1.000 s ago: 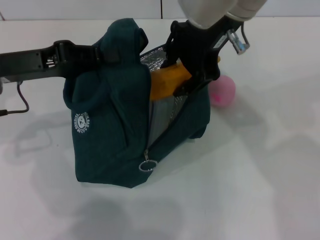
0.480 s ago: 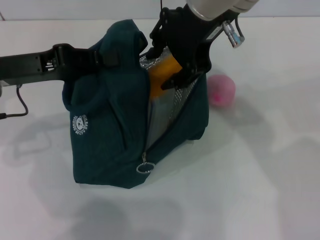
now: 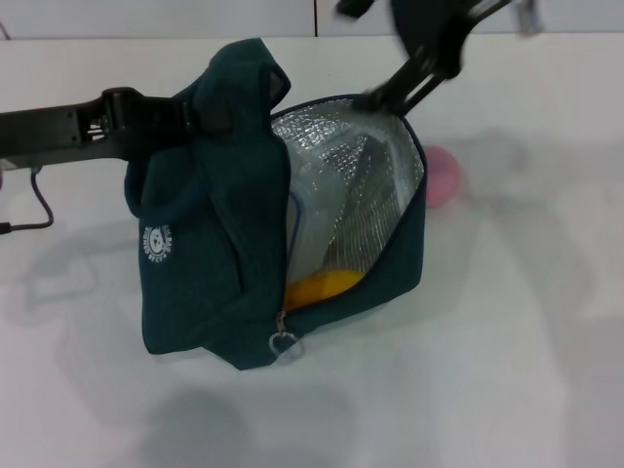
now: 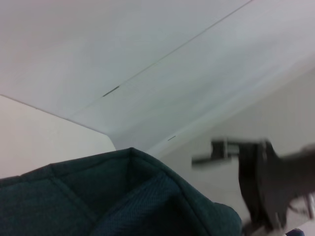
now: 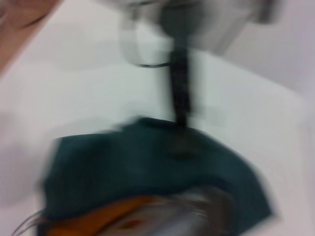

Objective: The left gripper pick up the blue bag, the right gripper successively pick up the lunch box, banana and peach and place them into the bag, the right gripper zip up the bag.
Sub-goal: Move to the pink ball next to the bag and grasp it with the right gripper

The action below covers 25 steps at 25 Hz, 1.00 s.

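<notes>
White table: banana (image 3: 322,287) and lunch box (image 3: 310,229) lie in the bag (image 3: 214,253) (left gripper (image 3: 210,115) pinching its top); the peach (image 3: 441,176) waits at three o'clock — right gripper (image 3: 414,83) blurred, grip unclear.

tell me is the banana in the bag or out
In. The banana lies at the bottom of the open bag, against its foil lining.

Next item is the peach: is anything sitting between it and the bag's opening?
Nothing visible on the table does. The peach lies beside the bag, partly hidden behind its far rim. The opening gapes, foil lining exposed, with the banana low inside. The right claw hangs above the rim; the left claw holds the bag's top.
</notes>
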Each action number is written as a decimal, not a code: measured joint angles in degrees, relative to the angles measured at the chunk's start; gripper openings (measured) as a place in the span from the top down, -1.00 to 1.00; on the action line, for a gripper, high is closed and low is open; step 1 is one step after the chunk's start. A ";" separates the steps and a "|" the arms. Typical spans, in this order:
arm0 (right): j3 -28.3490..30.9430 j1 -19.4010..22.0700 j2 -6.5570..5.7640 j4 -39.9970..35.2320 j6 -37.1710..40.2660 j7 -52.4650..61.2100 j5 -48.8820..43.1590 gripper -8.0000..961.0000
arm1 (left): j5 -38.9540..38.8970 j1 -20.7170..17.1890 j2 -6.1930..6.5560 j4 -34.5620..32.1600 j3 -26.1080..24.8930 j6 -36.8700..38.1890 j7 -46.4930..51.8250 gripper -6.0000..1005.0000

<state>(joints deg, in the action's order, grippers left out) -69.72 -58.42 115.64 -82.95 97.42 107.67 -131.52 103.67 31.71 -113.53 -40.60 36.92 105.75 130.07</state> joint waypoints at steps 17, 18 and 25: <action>17.84 8.37 -3.03 25.45 -13.32 9.94 -1.12 -0.78 | 0.01 0.57 -0.12 0.00 0.00 -0.03 0.03 0.92; 17.78 7.47 -3.27 27.46 -14.68 10.73 -1.39 -0.77 | 0.01 0.60 -0.12 0.00 0.00 -0.03 0.02 0.92; 17.71 0.10 -3.93 42.29 -23.31 16.65 -7.23 -0.72 | 0.16 0.81 -0.04 0.00 0.12 -0.02 0.00 0.92</action>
<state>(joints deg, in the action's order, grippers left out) -52.01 -58.32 111.71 -40.66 74.11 124.32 -138.75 103.83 32.51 -113.57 -40.60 37.04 105.73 130.08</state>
